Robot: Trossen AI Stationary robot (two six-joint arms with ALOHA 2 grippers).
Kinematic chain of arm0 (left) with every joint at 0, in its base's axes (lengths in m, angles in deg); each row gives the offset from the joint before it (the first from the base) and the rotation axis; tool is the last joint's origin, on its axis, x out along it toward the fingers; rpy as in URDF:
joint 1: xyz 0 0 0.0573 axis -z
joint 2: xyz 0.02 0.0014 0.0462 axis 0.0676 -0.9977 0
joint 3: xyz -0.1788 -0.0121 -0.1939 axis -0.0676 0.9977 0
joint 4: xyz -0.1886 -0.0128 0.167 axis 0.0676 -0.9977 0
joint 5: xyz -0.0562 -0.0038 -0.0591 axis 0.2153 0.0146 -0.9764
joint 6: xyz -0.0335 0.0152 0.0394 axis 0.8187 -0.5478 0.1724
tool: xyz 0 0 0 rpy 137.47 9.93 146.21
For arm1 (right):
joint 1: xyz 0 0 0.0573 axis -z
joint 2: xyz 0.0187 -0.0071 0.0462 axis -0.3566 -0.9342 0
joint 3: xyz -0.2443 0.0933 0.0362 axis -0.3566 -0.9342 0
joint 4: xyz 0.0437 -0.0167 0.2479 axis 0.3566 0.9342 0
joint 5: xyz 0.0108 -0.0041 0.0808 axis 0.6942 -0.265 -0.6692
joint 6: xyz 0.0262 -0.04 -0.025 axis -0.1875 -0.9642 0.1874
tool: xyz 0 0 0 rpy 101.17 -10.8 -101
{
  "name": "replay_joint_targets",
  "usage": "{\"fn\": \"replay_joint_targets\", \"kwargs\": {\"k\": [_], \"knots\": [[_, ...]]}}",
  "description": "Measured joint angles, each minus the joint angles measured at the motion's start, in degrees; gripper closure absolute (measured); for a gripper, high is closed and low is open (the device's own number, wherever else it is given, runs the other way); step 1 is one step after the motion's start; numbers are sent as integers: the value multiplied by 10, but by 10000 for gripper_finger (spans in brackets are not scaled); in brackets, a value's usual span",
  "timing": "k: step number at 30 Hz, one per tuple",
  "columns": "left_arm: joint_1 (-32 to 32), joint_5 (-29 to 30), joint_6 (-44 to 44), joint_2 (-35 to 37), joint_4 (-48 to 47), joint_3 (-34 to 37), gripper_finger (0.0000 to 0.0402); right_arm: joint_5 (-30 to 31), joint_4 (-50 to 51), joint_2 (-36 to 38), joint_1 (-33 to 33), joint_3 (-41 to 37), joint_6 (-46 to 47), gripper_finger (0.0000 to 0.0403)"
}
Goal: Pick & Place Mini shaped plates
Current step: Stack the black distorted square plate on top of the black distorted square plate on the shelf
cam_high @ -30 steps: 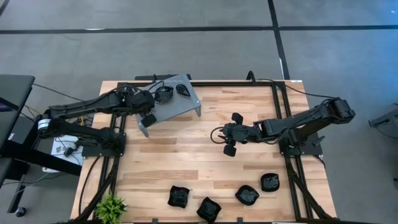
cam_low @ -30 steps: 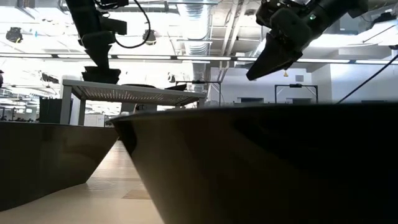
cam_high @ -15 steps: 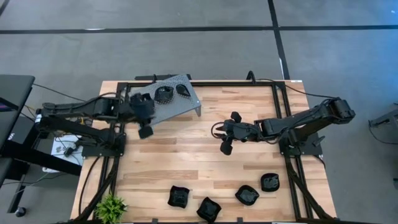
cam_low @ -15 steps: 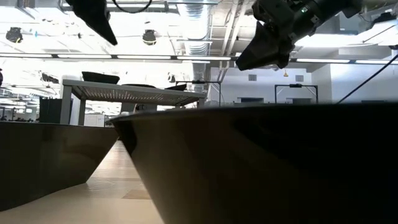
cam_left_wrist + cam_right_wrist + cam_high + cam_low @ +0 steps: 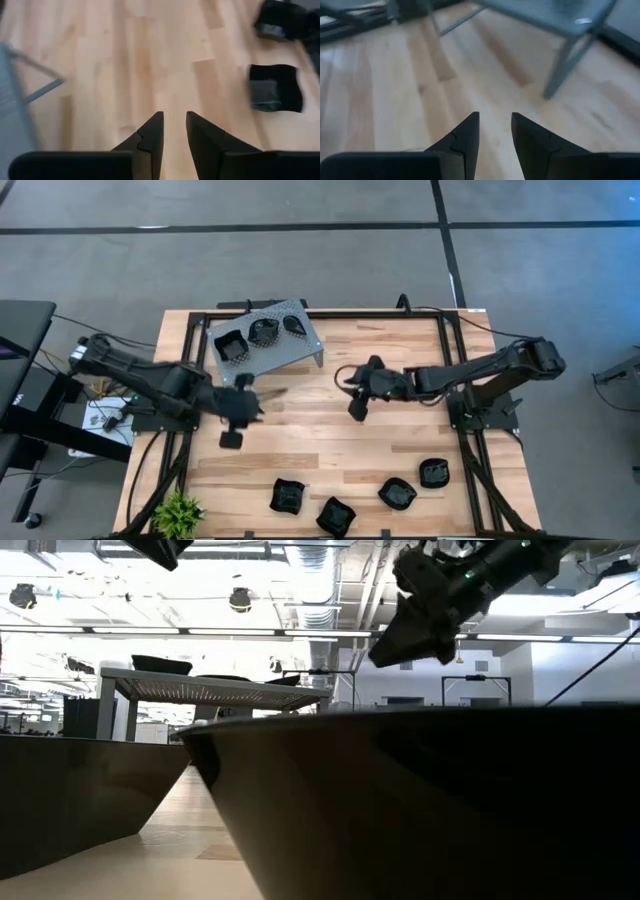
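Left tool (image 5: 237,409) withdrawn, plate (image 5: 231,346) on tray (image 5: 305,345)

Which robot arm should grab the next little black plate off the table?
Probably the left. Its empty left gripper hangs nearest the bottom-row plate, which its wrist camera faces. The right gripper points toward the tray.

Overhead view looks straight down on whole table (image 5: 330,380). Low view sits at tabletop level, near-blocked by a close black dish (image 5: 420,805). Both show grey tray (image 5: 268,343).
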Motion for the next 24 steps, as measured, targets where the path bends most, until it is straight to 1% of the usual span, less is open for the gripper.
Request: {"fn": "replay_joint_targets", "kwargs": {"k": [6, 8, 10, 12, 15, 20, 24], "knots": [[67, -2, 31, -59, 52, 0, 317, -3, -49, -91, -43, 1, 2, 295], [79, -2, 33, -82, 71, 0, 317, -2, -76, -121, -54, 1, 1, 294], [89, -6, 34, -107, 91, 0, 317, -8, -76, -146, -60, 7, 2, 295], [90, -28, 34, -133, 112, 0, 317, -19, -78, -161, -61, 16, 2, 294], [86, -79, 34, -175, 143, 0, 317, -18, -79, -176, -56, 34, 1, 294], [82, -158, 47, -248, 186, 1, 317, -17, -67, -173, -44, 49, 1, 294], [83, -173, 49, -297, 217, 1, 317, -17, -64, -167, -45, 52, 1, 294]]}}
